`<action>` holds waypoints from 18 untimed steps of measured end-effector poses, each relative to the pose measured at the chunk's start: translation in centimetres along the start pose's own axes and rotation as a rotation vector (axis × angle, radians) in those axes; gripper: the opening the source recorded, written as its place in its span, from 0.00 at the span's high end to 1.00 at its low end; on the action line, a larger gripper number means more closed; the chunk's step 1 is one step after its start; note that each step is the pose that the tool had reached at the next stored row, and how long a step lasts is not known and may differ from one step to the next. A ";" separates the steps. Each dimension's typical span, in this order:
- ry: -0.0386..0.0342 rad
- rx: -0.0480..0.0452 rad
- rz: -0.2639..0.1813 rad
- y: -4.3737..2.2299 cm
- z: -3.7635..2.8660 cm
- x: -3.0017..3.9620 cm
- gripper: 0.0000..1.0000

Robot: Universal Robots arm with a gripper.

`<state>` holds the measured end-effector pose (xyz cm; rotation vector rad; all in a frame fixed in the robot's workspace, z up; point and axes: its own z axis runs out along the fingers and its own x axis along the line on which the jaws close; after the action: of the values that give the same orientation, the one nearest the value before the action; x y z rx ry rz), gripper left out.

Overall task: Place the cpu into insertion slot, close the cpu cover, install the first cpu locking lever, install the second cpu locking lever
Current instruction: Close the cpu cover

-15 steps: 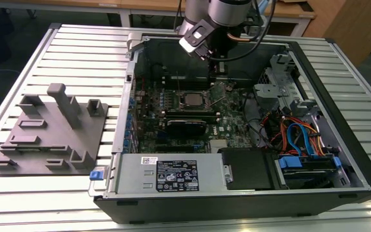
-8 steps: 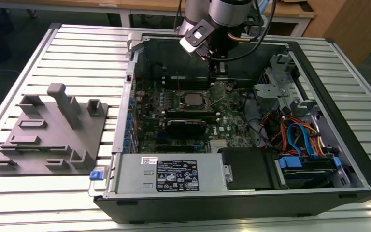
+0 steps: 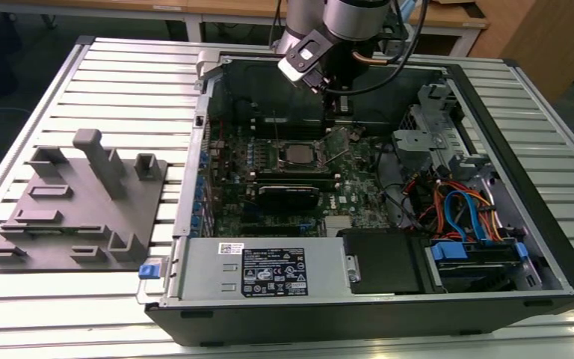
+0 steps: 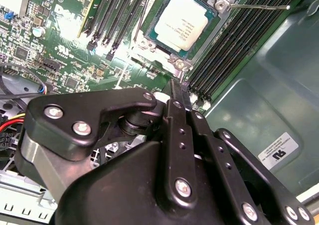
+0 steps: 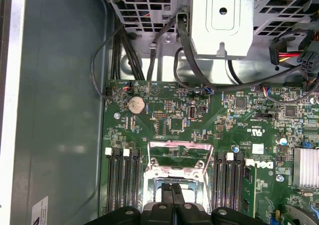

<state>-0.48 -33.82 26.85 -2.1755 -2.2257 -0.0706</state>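
Note:
The cpu, silvery top up, lies flat in the insertion slot, whose thin metal rim frames it. In the first wrist view the cpu cover, a silver frame with a square window, stands swung up and open beyond the insertion slot. A thin locking lever sticks out sideways from one socket corner. My gripper hovers just above the edge of the slot with its two slim black fingers pressed together and nothing between them. It also shows as gripper and gripper, over the motherboard inside the case.
The open computer case lies on a slatted metal table. Black memory slots flank the socket. A drive cage and loose cables lie to the right of it in the exterior view. A grey fixture block sits at the exterior view's left.

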 end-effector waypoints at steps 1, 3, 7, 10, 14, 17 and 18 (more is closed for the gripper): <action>0.0000 0.0000 0.000 0.01 0.00 0.00 0.90; 0.0002 0.0000 0.000 0.14 0.06 0.00 0.90; 0.0001 0.0012 0.000 0.88 0.24 -0.03 0.90; 0.0000 0.0021 0.000 1.57 0.30 -0.05 0.90; 0.0000 0.0026 0.000 2.57 0.37 -0.08 0.90; 0.0001 0.0026 0.000 3.25 0.44 -0.10 0.90; 0.0001 0.0027 0.000 3.48 0.48 -0.10 0.90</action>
<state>3.01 -33.82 26.41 -2.1743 -2.2242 -0.0677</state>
